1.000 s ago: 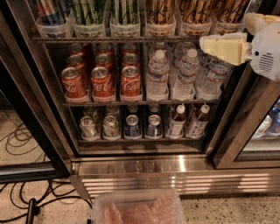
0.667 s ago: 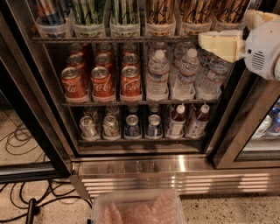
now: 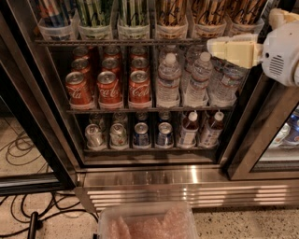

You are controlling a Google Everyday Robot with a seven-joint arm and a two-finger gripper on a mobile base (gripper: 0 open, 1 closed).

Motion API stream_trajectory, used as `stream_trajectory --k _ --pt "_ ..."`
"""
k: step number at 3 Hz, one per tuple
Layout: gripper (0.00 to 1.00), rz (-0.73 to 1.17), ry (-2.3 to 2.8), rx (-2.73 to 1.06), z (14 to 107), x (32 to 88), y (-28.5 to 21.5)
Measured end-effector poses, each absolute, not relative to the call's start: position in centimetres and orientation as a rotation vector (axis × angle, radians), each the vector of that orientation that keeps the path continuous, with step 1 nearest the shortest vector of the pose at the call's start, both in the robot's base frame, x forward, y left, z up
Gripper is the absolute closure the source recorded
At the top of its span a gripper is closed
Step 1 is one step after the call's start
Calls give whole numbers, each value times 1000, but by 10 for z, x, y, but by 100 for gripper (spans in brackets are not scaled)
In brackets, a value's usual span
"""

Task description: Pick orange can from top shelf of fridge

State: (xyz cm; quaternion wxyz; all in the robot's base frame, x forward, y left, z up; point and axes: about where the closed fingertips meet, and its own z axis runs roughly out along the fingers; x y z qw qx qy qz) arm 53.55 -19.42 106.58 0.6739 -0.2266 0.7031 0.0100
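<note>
Several orange cans (image 3: 171, 11) stand in clear plastic tubs (image 3: 171, 31) on the top shelf (image 3: 117, 42) of the fridge (image 3: 140, 177); only their lower parts show, at the top centre and right. My gripper (image 3: 214, 47) comes in from the upper right with cream-coloured fingers pointing left. It hovers in front of the water bottles (image 3: 201, 77), just below the top shelf's rack and below the orange cans. It holds nothing that I can see.
Green-striped cans (image 3: 133, 11) fill the tubs left of the orange cans. Red cola cans (image 3: 108, 88) sit on the middle rack at the left. Small cans and bottles (image 3: 140, 134) line the bottom rack. The fridge door frame (image 3: 32, 98) stands at the left. A clear plastic bin (image 3: 147, 221) lies on the floor.
My gripper has opened slightly wider in front of the water bottles. Nothing else has moved.
</note>
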Motion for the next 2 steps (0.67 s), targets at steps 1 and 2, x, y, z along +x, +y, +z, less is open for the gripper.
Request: stream_trajectory --k 1,2 --pt "24 24 1573 -491 1067 542 -193" --pt "24 19 1568 -465 1065 553 -195"
